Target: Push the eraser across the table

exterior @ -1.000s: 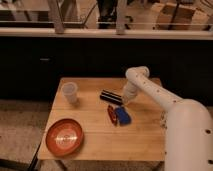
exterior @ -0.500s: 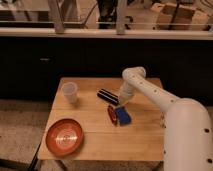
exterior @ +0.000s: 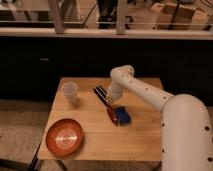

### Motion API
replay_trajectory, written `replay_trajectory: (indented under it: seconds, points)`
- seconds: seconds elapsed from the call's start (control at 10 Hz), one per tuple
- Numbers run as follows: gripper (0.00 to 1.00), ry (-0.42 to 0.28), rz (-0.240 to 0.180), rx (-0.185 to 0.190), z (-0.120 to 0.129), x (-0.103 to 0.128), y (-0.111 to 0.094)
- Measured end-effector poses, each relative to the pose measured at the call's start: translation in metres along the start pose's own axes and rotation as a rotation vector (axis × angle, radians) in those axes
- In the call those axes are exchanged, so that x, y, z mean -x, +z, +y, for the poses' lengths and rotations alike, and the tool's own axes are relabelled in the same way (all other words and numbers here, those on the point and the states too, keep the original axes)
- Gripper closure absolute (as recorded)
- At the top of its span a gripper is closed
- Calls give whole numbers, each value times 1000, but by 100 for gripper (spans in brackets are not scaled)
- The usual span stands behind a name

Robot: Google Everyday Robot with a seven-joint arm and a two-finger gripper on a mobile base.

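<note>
Where the worktop [exterior: 135, 137] reaches its middle, near the far edge, lies the eraser [exterior: 101, 93], a black bar set diagonally. Touching or just beside its right end, the tool [exterior: 113, 95] on a white arm; finger state cannot be told. Just nearer, a blue block with red piece [exterior: 119, 115]. Left, a pale cup [exterior: 70, 92]; front left, an orange plate [exterior: 65, 136].

table [exterior: 135, 142]: everything's sitting on it
eraser [exterior: 101, 93]: lying near the back edge, around the middle
my gripper [exterior: 111, 96]: hanging right beside the eraser's right end
cup [exterior: 70, 92]: standing to the eraser's left
plate [exterior: 64, 136]: resting at the front left corner
block [exterior: 119, 115]: lying in front of my gripper
</note>
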Motion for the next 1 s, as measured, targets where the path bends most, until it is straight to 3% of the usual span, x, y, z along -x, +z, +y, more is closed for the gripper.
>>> replay_trajectory:
  seconds: [0.1,0.4,0.8,1.0]
  points:
    - [100,-45,11,-3,-9,9,-1]
    - [100,-78,49,-17,-19,10,1]
    - [100,-16,103,-17,-15,-14,-19]
    - [100,45,112,-40,-10,-37,-40]
